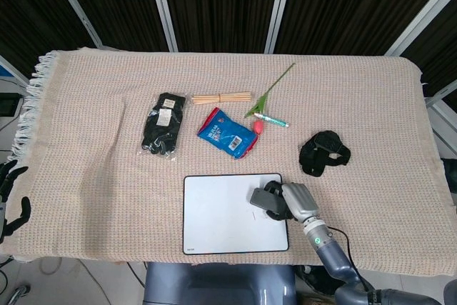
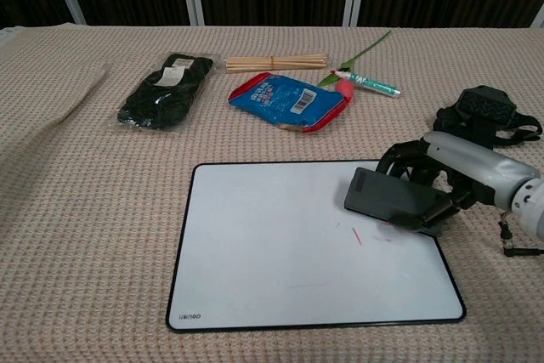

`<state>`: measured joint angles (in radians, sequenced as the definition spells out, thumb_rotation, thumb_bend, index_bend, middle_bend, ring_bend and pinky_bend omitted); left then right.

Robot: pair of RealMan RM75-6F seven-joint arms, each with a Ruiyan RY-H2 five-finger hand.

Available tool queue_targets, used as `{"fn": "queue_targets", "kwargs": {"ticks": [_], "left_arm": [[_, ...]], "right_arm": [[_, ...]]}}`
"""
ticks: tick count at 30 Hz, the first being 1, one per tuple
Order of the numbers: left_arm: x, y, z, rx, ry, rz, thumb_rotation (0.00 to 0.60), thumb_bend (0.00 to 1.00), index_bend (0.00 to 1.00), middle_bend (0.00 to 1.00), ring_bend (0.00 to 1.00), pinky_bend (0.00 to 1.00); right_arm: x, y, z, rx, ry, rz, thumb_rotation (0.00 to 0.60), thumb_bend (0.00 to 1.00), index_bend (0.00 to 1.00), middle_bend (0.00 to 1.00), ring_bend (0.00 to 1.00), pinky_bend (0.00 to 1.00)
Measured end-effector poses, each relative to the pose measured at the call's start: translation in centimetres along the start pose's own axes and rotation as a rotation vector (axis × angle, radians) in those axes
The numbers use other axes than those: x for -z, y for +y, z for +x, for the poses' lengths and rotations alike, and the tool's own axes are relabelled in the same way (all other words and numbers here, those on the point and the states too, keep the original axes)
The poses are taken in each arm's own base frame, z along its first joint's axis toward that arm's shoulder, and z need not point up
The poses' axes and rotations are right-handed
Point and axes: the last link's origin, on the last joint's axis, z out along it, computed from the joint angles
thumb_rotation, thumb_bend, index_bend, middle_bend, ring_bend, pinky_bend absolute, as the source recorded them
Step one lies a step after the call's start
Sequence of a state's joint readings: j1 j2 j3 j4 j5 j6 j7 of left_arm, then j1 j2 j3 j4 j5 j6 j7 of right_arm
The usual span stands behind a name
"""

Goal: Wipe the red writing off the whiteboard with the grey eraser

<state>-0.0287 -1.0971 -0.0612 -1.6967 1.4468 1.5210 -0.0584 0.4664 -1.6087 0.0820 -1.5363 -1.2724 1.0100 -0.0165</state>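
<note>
Right robot hand on whiteboard, eraser in grasp.
Whiteboard lies lower centre on the cloth-covered counter. Right robot hand grasps the grey eraser at the board's right edge; faint red marks just in front of it. Left robot hand, far left edge, fingers spread, holding nothing.
</note>
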Motion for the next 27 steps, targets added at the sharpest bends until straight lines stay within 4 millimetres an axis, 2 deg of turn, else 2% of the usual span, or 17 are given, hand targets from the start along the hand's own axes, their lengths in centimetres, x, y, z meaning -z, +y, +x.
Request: {"fn": "queue_targets", "kwargs": {"ticks": [4, 6, 11, 21, 27], "left_arm": [[0.0, 0.0, 0.0, 0.001, 0.0, -0.001, 0.6, 0.56, 0.17, 0.05, 0.0, 0.09], [0.0, 0.0, 0.0, 0.001, -0.001, -0.002, 0.6, 0.56, 0.17, 0.05, 0.0, 0.09], [0.0, 0.0, 0.0, 0.001, -0.002, -0.003, 0.6, 0.56, 0.17, 0.05, 0.0, 0.09], [0.0, -0.1, 0.0, -0.001, -0.004, -0.001, 0.6, 0.56, 0.17, 0.05, 0.0, 0.09], [0.0, -0.1, 0.1, -0.001, -0.002, 0.001, 0.6, 0.56, 0.17, 0.05, 0.0, 0.09]], "right_arm": [[1.4, -0.3, -0.9, 0.0, -0.014, 0.011, 0.6, 0.4, 0.48, 0.5, 0.52, 0.44], [2.1, -0.5, -1.5, 0.001, -0.025, 0.018, 0.6, 0.42, 0.52, 0.53, 0.54, 0.45], [2.8, -1.1, -2.3, 0.004, -0.029, 0.033, 0.6, 0.58, 0.6, 0.57, 0.57, 0.47], [1.9, -1.2, -1.9, 0.023, 0.018, 0.02, 0.6, 0.52, 0.6, 0.57, 0.57, 0.47], [0.0, -0.5, -1.2, 0.047, 0.046, -0.017, 0.6, 0.52, 0.6, 0.57, 0.57, 0.47]]}}
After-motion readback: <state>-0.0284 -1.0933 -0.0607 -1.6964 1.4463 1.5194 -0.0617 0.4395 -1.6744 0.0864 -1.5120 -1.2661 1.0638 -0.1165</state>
